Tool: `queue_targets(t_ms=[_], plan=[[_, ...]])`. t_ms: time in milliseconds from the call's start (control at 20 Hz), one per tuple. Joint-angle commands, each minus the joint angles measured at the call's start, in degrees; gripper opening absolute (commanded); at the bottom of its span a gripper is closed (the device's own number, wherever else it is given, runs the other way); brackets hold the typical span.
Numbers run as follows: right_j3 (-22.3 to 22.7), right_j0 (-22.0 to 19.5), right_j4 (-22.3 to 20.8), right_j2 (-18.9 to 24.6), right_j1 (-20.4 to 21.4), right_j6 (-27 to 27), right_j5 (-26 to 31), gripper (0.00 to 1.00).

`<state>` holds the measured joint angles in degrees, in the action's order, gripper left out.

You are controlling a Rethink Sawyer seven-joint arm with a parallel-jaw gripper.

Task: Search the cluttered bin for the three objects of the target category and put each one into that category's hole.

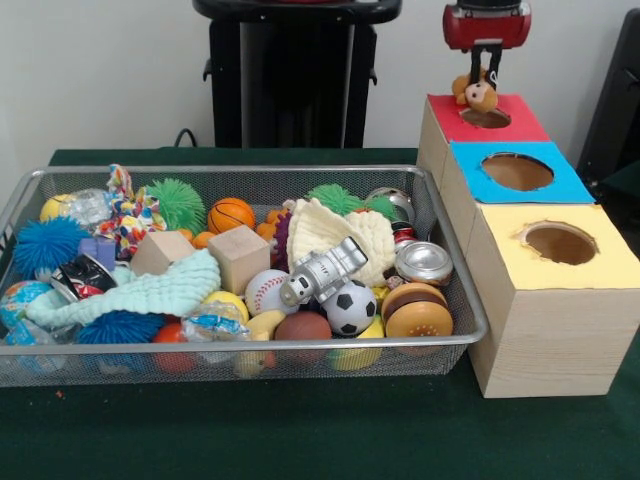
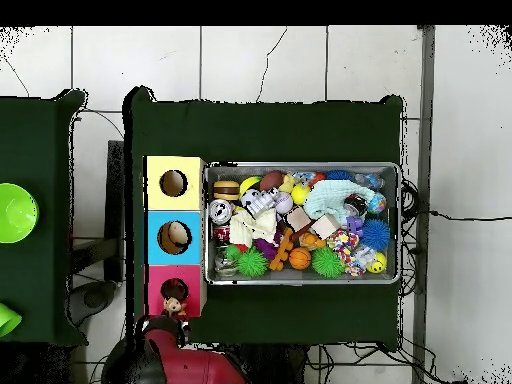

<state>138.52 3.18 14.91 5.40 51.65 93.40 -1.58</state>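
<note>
Silver wire mesh makes up the cluttered bin (image 1: 455,255), and you can see it sits flush beside the row of wooden boxes so a carry from toy pile to hole is short. The boxes run yellow-topped box (image 1: 600,265) nearest the camera, blue-topped box (image 1: 560,185) in the middle, red-topped box (image 1: 455,112) at the far end by the robot, each with one round hole facing up so things drop straight in.

Look at the arm next: in the front view it comes down from the top edge, with the red wrist directly over the red box. The overhead view agrees, showing it reaching out from the base to that end box. The gripper (image 1: 484,82) points straight down, its dark jaws closed on a small orange-brown toy (image 1: 476,93) that looks like a little animal. The toy hangs just above the hole in the red top (image 1: 487,118), seemingly ready for release. An orange striped toy (image 1: 271,222) lies deep among the balls in the bin.
</note>
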Motion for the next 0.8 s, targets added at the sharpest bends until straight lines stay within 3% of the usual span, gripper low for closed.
queue_targets(t_ms=[50,300,350,500,800], plan=[[-15.19,0.68,6.20,-1.49,-6.30,11.17,3.20,0.00],[-14.37,-0.02,3.52,-0.93,-7.14,11.03,-0.93,0.00],[-14.55,0.02,3.05,-1.11,-7.35,11.28,-1.29,1.00],[-14.81,-0.15,2.81,-1.16,-7.39,11.18,-1.40,1.00],[-15.18,2.46,2.83,-5.74,-6.68,9.60,4.31,1.00]])
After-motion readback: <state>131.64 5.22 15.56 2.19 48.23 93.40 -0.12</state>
